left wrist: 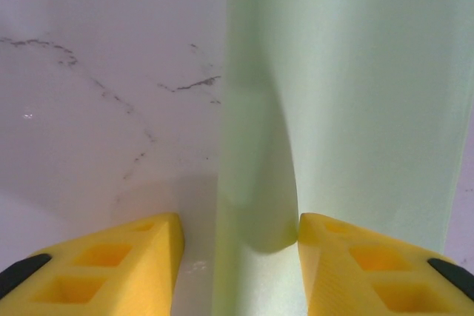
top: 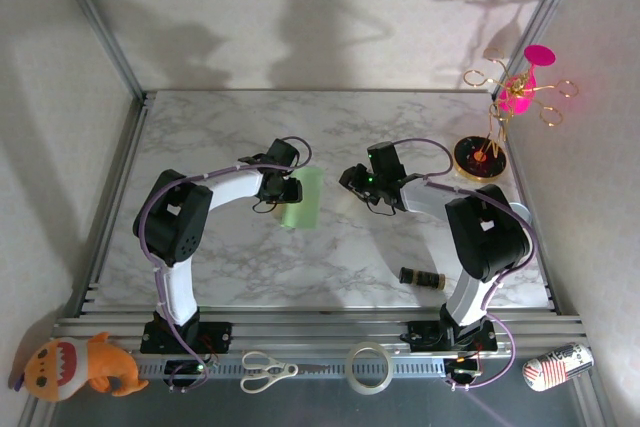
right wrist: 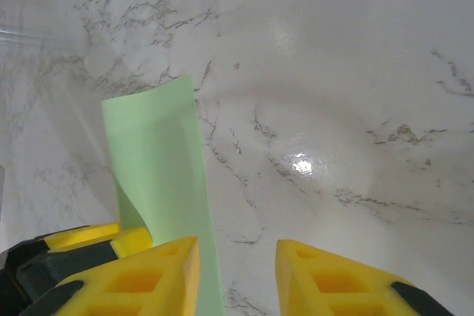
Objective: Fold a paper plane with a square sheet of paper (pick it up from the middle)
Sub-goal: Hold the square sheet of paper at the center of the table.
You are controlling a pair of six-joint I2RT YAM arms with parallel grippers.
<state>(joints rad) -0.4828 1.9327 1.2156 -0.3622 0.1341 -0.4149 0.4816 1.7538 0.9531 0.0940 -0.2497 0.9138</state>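
While paper point(top: 303, 197) lies curled at frame centre on tabletop point(top: 400, 127), left fingers point(left wrist: 118, 268) open, straddling its folded edge; right fingers point(right wrist: 341, 279) open over tabletop, just right of paper.

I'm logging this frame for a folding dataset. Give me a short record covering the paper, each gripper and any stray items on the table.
paper: light green sheet, curled over on itself, on the marble table
left gripper: jaws apart, astride the sheet's curled fold
right gripper: jaws apart, empty, beside the sheet
stray item: small dark cylinder on the table's near right part
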